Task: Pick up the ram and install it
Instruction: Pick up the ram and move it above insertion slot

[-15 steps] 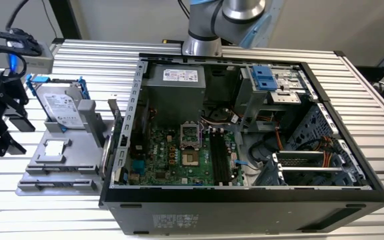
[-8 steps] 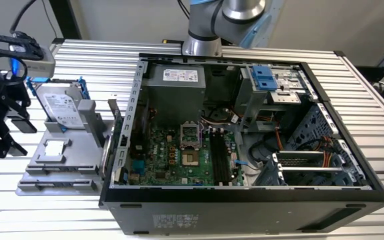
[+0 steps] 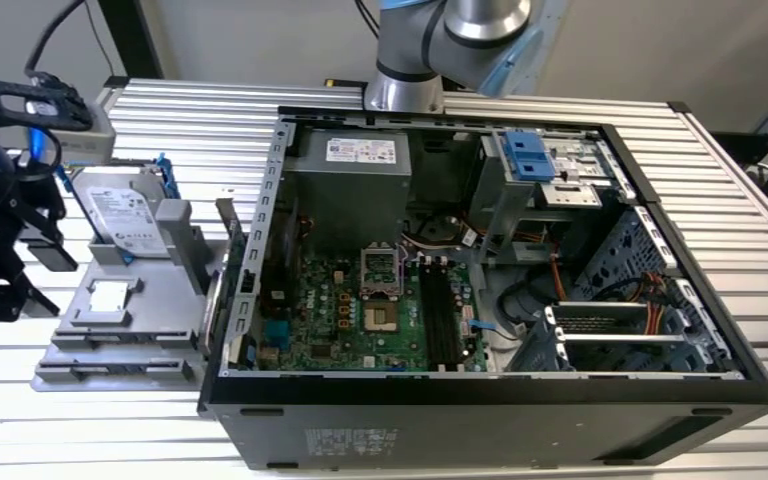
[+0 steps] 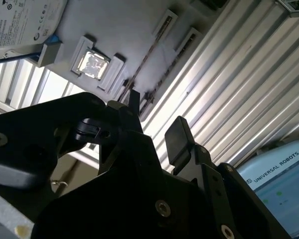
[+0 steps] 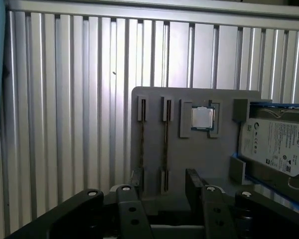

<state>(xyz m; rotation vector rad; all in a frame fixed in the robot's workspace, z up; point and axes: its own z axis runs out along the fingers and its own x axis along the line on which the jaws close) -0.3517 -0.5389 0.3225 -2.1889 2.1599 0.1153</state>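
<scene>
gripper [image 5: 164, 175] open, ram [image 5: 165, 142] not yet lifted

fingers [image 5: 192, 181] spread and holding nothing, it hangs near the grey tray [image 3: 57, 378] at the exterior view's lower left, beside the open computer case [image 3: 491, 420]. in the first wrist view the ram sits edge-up in a tray slot, a twin stick [image 5: 142, 142] just beside it

Matte black gripper [image 5: 164, 181]; silver screws [image 5: 92, 193] (round-headed) behind its flat fingers [image 5: 193, 180]; grey arm [image 3: 408, 60], blue-capped joints.
</scene>
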